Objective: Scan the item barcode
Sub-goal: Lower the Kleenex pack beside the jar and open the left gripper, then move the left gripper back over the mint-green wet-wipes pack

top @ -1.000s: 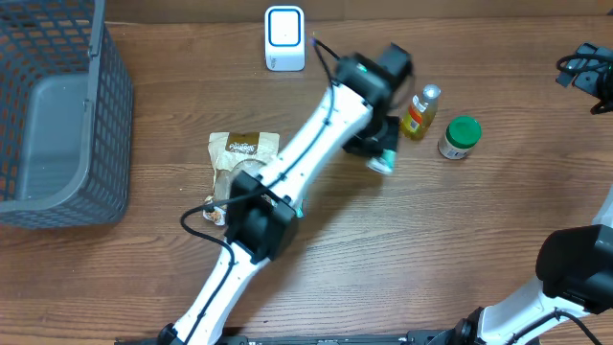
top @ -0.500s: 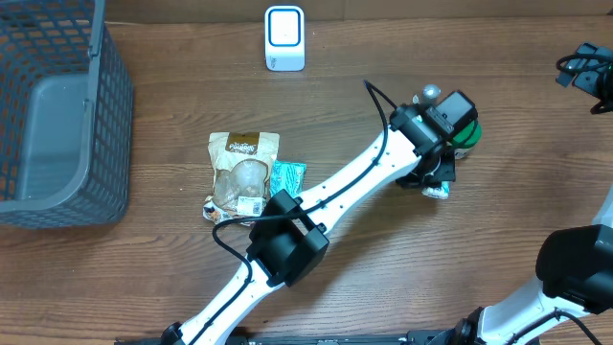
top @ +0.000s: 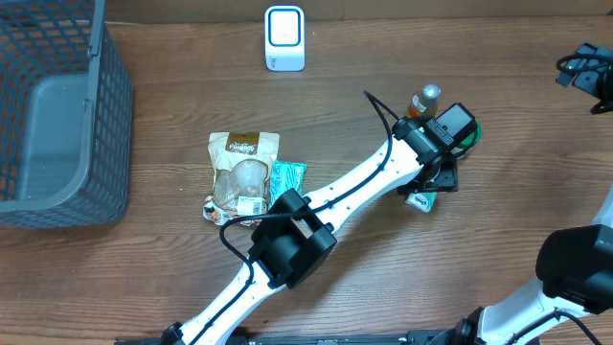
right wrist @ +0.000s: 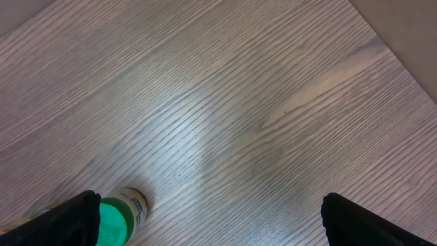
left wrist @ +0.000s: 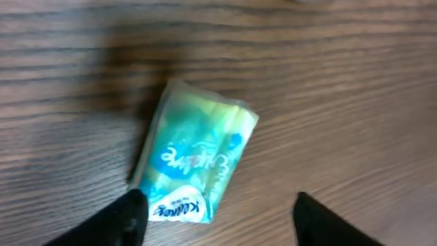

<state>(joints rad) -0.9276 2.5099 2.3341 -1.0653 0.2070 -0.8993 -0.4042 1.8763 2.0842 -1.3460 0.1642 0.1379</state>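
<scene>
**Overhead.**
- Item: tissue packet (top: 420, 199), lying flat on the counter (top: 144, 278), right of centre and about midway between the far and near edges.
- Left tool (top: 431, 182) is hovering directly over the packet, its arm reaching across from the near edge.
- Scanner (top: 284, 38) is standing at the middle of the far edge, well apart from the packet.
- Bottle (top: 421, 101) and green-lidded jar (top: 469, 134) are standing just beyond the left tool.
- Snack bag (top: 244, 171) and a second teal packet (top: 287, 177) are lying left of centre.
- Basket (top: 57, 115) is occupying the far left corner.
- Right tool (top: 579, 69) is sitting at the far right corner, well apart from the item. The left arm is plainly the nearer.

**Left wrist.**
- Packet (left wrist: 194, 164) is resting on the wood, its long axis running diagonally across the line between the fingers (left wrist: 113, 222).
- Left tool (left wrist: 220, 205) is standing spread, gripping nothing. The packet's printed end is lying between the tips, closer to the one at the view's left.
- A grasp would likely be needing a wrist turn to square up.

**Right wrist.**
- Right tool (right wrist: 210, 199) is hanging wide apart and empty over bare counter.
- The jar (right wrist: 119, 212) is showing at lower left.
</scene>
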